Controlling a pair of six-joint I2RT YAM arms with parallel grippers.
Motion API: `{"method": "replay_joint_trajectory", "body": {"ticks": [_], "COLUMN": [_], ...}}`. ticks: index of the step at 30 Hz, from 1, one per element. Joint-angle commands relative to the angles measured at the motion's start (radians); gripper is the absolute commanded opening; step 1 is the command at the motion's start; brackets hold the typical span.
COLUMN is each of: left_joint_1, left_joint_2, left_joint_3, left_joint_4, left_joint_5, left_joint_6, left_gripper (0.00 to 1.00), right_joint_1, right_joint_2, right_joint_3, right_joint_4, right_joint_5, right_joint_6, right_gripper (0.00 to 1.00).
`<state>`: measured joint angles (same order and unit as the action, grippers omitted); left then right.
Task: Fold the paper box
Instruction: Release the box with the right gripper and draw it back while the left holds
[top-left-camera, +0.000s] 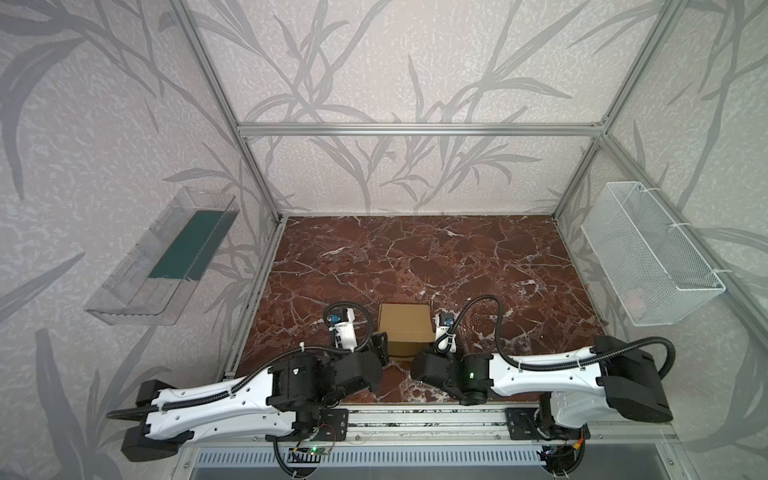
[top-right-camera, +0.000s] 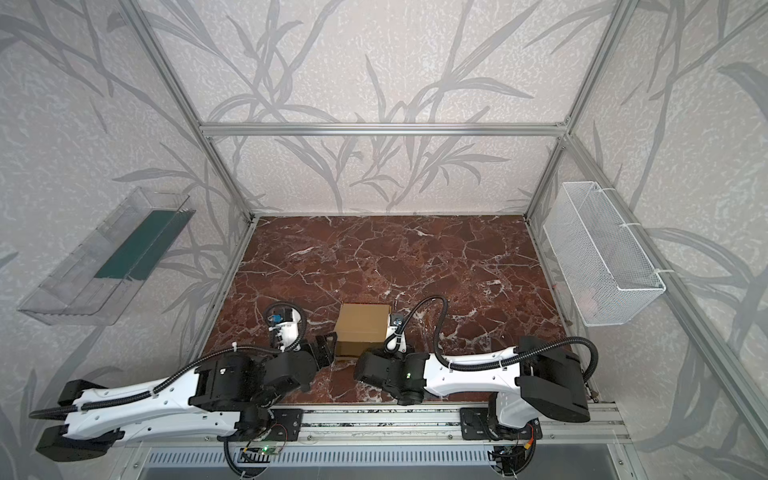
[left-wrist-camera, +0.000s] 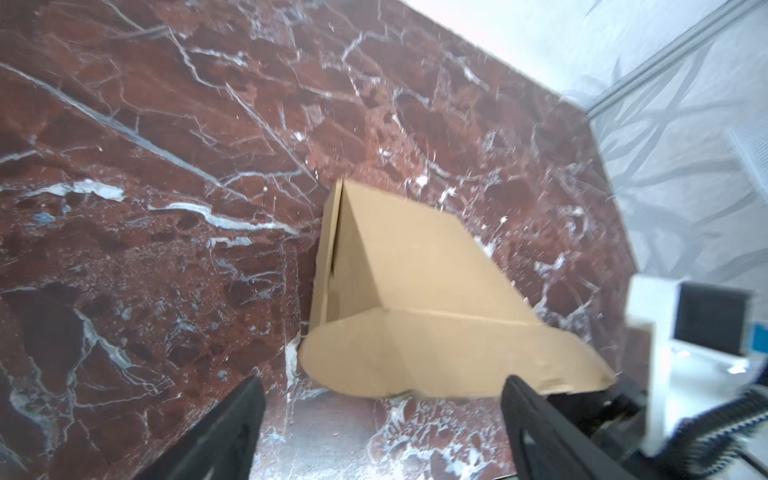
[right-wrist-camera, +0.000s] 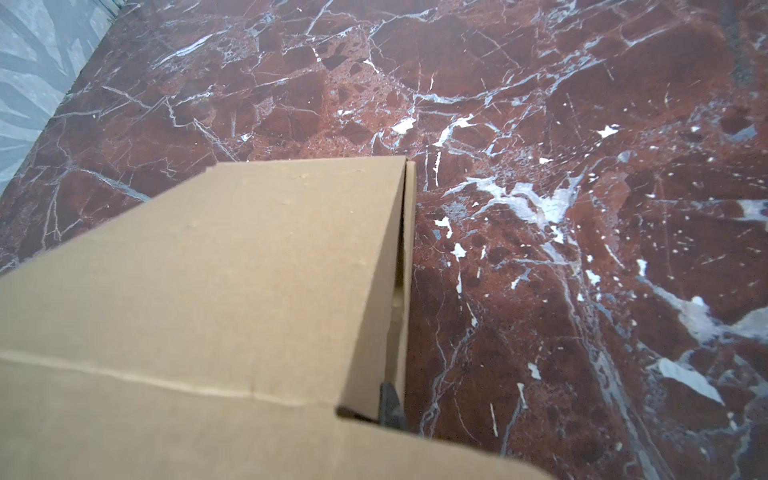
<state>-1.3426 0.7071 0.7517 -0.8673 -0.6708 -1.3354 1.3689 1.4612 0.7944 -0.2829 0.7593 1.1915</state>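
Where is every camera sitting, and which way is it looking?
Top views: high over the robot, looking down at the table and box; left arm, right arm show.
Left wrist: beside the box, facing it; open left claw shows.
Right wrist: close by the box, looking along its top; right claw barely shows.
Shared: all see the box and table.

The desk (top-left-camera: 415, 257) is a flat top with a red-brown marble pattern crossed by white veins, seen in both top views. Directly on it stands the paper box (top-left-camera: 404, 328), plain tan cardboard folded up into a squat block, close to the desk's front edge and about midway across. In the left wrist view a rounded flap (left-wrist-camera: 415, 365) juts from the box toward the camera, and a narrow gap runs along one side wall.
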Motion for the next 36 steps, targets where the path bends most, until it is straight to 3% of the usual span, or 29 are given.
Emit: {"method": "replay_joint_trajectory", "body": {"ticks": [1,2,6,12,16,20,31,36], "left_joint_1": [-0.004,-0.004,-0.004,0.017,0.084,0.219,0.417,0.475], "left_joint_2": [-0.045,-0.051,-0.032,0.033,0.063,0.066,0.153,0.151], "left_joint_3": [0.053,0.065,0.099,0.122,0.111,0.062,0.049,0.010], "left_joint_4": [-0.091,-0.099,-0.077,-0.040,0.018,0.116,0.202,0.244], "left_joint_5": [-0.079,-0.094,-0.150,-0.170,-0.094,0.061,0.286,0.379], "left_joint_6": [0.021,0.030,0.087,0.157,0.235,0.307,0.418,0.443], "left_gripper": [0.94,0.99,0.99,0.99,0.99,0.99,0.99,0.99], "right_joint_1": [0.007,0.007,0.006,0.009,0.029,0.057,0.167,0.191], "right_joint_2": [-0.027,-0.025,-0.019,-0.047,-0.087,-0.133,-0.415,-0.543], "right_joint_3": [0.010,0.012,0.016,0.016,0.007,-0.003,-0.084,-0.080], "right_joint_4": [-0.040,-0.044,-0.046,-0.063,-0.086,-0.123,-0.370,-0.436], "right_joint_5": [0.060,0.065,0.060,0.010,0.010,-0.002,0.045,0.057], "right_joint_6": [-0.029,-0.031,-0.051,-0.099,-0.108,-0.105,0.003,-0.027], "right_gripper": [0.00,0.00,0.04,0.31,0.46,0.54,0.57,0.57]}}
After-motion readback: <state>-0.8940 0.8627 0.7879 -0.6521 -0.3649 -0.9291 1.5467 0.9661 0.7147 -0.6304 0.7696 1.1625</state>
